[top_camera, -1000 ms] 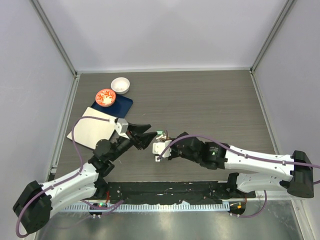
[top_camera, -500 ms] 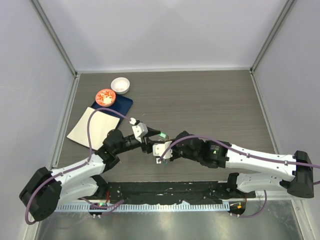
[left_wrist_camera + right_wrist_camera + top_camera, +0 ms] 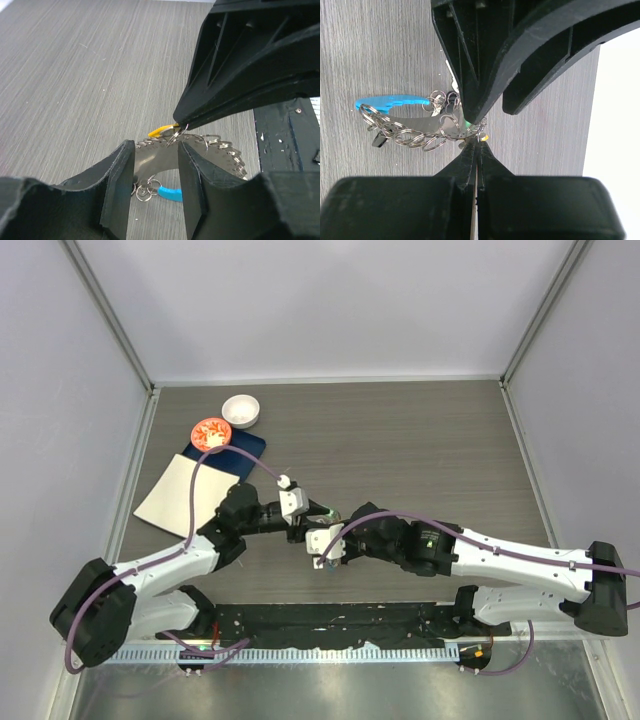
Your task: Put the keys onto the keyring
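The left arm has swung in from the side and lies stretched low. Its left pincer [image 3: 156, 155] now straddles the keyring [image 3: 412, 136] in mid-air [image 3: 400, 440], jaws narrowing but still apart. The right pincer [image 3: 476, 150], pressed together, nips at a small ring by the yellow tag [image 3: 160, 131]. Threading looks close.

I've got the keyring [image 3: 411, 136] held up above the table [image 3: 365, 45] — a loop of linked grey metal rings with a bright blue curved plastic piece [image 3: 392, 102] along one side. The keys [image 3: 451, 98] bunch at the loop's edge by the blue piece's end, dark heads among small split rings; whether any is threaded on I can't tell. A small yellow tag [image 3: 161, 131] sticks out at the rim.
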Controlling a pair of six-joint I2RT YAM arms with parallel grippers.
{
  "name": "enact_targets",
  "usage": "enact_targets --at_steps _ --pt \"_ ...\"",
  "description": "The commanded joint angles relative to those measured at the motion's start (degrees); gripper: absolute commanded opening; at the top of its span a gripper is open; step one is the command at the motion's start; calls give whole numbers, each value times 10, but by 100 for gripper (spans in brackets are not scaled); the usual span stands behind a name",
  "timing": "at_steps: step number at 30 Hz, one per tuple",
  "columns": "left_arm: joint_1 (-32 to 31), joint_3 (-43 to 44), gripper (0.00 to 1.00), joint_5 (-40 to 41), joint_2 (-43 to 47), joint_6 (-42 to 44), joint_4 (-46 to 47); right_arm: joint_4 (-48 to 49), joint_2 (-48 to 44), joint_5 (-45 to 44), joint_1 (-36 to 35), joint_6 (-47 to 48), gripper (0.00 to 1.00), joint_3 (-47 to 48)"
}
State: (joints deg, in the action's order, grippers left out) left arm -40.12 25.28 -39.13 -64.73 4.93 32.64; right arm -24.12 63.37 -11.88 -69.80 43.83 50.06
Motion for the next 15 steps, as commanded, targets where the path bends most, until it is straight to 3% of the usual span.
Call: enact_targets --at_steps 1,10,15 --pt "13 18 43 -64 -1 40 -15 14 -11 5 -3 6 1 25" --pt "14 50 39 -101 -37 58 -31 14 -12 9 -3 6 1 25" --pt "14 60 33 -110 -52 61 -34 15 -12 9 -3 5 1 25"
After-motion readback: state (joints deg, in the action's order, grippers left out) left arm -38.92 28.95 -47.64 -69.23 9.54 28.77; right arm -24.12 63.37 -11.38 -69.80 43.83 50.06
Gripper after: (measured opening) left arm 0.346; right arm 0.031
